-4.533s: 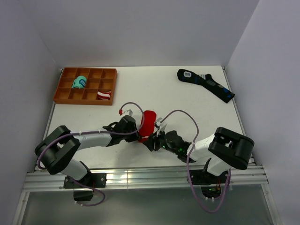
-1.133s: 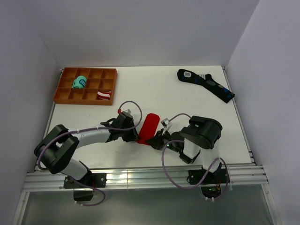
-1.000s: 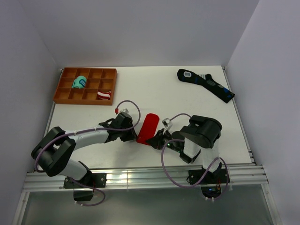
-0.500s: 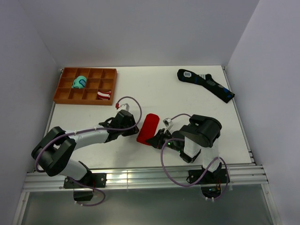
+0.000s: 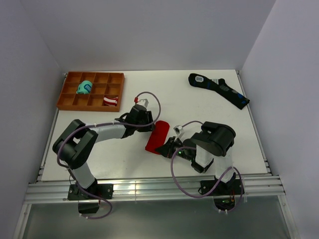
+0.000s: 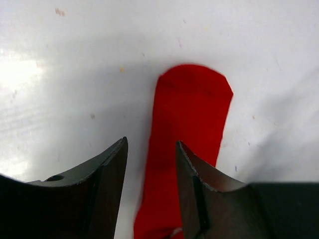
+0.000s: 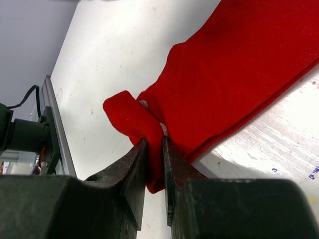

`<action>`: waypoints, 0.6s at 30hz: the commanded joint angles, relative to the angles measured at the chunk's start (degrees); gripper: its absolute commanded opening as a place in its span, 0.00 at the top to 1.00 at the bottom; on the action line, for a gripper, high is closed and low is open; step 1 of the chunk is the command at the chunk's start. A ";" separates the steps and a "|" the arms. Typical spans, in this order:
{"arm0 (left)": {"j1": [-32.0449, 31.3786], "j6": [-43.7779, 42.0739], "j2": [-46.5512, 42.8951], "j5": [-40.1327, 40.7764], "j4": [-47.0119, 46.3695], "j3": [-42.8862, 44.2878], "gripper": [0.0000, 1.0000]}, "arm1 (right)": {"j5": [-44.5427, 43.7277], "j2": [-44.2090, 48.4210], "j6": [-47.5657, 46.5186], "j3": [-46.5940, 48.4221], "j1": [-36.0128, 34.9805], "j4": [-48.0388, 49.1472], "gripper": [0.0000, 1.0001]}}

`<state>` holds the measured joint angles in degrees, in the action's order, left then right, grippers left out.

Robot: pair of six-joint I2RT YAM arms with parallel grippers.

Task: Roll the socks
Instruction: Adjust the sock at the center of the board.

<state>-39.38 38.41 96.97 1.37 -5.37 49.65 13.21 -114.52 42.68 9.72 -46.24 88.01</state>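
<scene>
The red socks [image 5: 157, 137] lie as a flat strip near the middle of the counter [image 5: 174, 94], running on a slant from the near left up to the far right, right between your two arms. Your right tool [image 5: 167, 148] has them at the near end. In the right wrist view its fingers are pressed together on a folded-over lip of red fabric [image 7: 130, 117], with that tool [image 7: 154, 149] low over the counter and the rest of the strip [image 7: 239, 69] stretching away flat. A speck of white shows just inside the fold, too small to make out.

Your left tool [image 5: 149, 124] sits at the far end of the strip. From the left wrist camera, the tool [image 6: 149, 149] has its fingers spread and nothing is pinched between them. The rounded end of the socks [image 6: 192, 119] lies ahead of it on the counter, and the strip runs back under one finger [image 6: 199, 199] with its edge showing in the gap.

Further out, an orange tray [image 5: 79, 107] of compartments sits at the far left corner, holding a teal bundle [image 5: 84, 88] in one cell and a red-and-white striped bundle [image 5: 110, 101] in another. Black socks [image 5: 219, 88] with blue marks and a white label lie flat at the far right, well apart from the red pair.
</scene>
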 commanded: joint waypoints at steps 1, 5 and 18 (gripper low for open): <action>0.62 -4.39 2.34 -0.83 -0.51 4.84 0.51 | 3.22 -10.11 -3.65 -5.85 -1.13 6.91 0.76; 0.79 -6.07 5.85 -1.98 -0.79 7.82 0.52 | 3.14 -10.55 -3.65 -6.03 -1.13 7.62 0.76; 0.79 -8.88 12.28 -1.63 5.19 14.34 0.52 | 2.96 -10.55 -3.92 -6.29 -1.13 7.70 0.76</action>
<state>-38.59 31.44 108.14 -0.19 -1.78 62.04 13.23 -114.67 43.46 9.72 -46.13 88.05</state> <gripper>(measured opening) 0.480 0.241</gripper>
